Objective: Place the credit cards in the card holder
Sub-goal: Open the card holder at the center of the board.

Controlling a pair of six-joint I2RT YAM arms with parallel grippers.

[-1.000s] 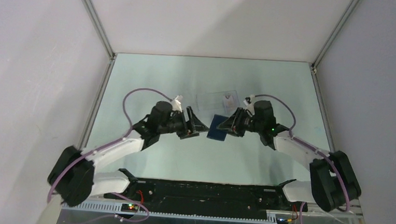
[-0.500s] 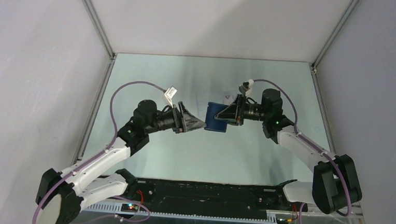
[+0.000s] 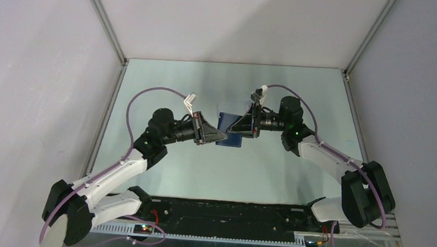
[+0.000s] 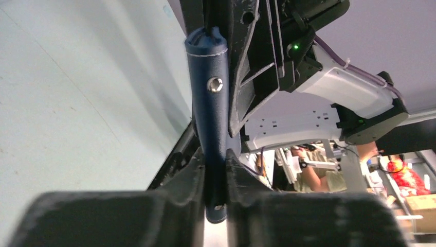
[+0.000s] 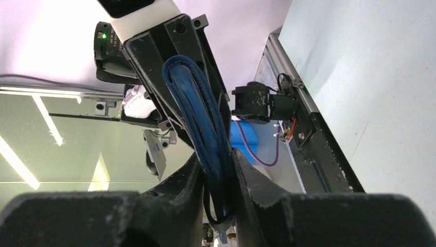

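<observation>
The card holder hangs in the air between the two tools, turned broad face up and well clear of the pale surface below them. It is dark navy outside, with brighter blue leaves showing along one edge. It seems folded shut, though the wrist views catch only its edges, so I cannot be sure. The left tool pinches one end of it. In the left wrist view its two dark fingers press against both faces of the holder's narrow navy back, which rises straight out from between them. A small round metal stud sits on that back, farther out from the fingertips. The right tool pinches the opposite end. In the right wrist view its fingers are pressed onto the stacked blue layers, which run up and away from its tips into the black frame of the left tool on the far side. Seen from above, the two tools point at each other with their tips almost meeting over the holder. The left tool's tip sits slightly nearer the arm bases than the right tool's tip. Beyond the left tool's tips, a green lamp glows on the right arm.
</observation>
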